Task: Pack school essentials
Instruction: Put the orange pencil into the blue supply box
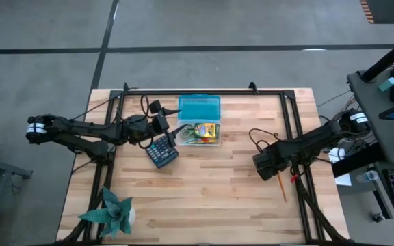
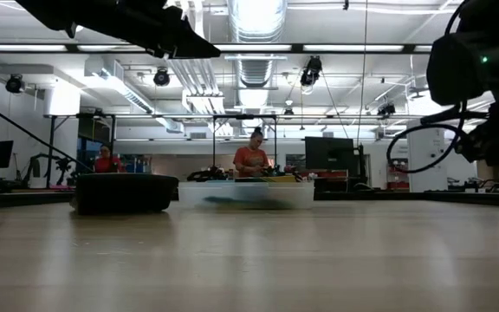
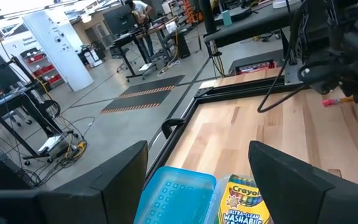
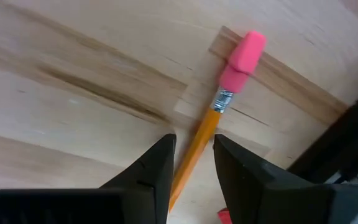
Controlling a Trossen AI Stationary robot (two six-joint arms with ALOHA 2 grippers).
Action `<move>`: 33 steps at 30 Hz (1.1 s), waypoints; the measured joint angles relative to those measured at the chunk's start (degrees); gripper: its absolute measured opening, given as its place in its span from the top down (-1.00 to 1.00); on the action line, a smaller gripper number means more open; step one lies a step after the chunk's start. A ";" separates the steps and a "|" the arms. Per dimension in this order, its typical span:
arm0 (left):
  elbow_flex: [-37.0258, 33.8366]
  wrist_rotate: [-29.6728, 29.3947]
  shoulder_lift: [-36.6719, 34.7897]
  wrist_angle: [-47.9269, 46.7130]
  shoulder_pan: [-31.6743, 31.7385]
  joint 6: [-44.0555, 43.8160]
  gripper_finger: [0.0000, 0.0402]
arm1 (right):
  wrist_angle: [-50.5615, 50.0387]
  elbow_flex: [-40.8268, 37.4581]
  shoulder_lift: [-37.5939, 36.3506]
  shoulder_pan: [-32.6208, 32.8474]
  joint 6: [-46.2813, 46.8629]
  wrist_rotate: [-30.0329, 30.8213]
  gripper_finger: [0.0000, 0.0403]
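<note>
— What is sitting at the left end of your table right now?

— A green spiky plant (image 1: 112,210) is standing at the near left corner, well apart from everything else. My left arm is reaching in over the left edge, and my left gripper (image 1: 164,123) is hanging just beside the clear case (image 1: 198,141), its fingers (image 3: 291,180) spread wide with nothing between them. A dark calculator (image 1: 162,152) is lying on the wood just below that gripper, tilted.

— And the case itself?

— It is lying near the back middle of the table with its teal lid (image 1: 200,107) folded open behind it. The crayon pack (image 1: 206,130) is already sitting inside, along with a few small green and yellow pieces I cannot tell apart from above. From my left wrist, the lid (image 3: 176,198) and the pack (image 3: 244,200) are showing side by side between my open fingers.

— What is your right side doing?

— My right arm is coming in over the right edge, and my right gripper (image 1: 268,164) is hovering low over the bare wood, right of centre. An orange pencil (image 1: 280,186) is lying just beside it, toward the near edge. From the wrist, the pencil (image 4: 197,146) with its pink eraser cap is running up between my two fingers (image 4: 148,171). The fingers are standing narrowly apart on either side of the shaft, and I cannot tell whether they are touching it. A small red bit (image 1: 294,179) is lying near the pencil.

— Anyone around?

— Two people (image 2: 251,157) are standing far behind the table, in the room.
</note>
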 joint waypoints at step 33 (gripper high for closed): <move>-0.04 6.64 0.04 4.04 -0.02 -1.90 -0.31 | 30.75 10.55 -1.39 -5.97 -36.56 11.18 0.93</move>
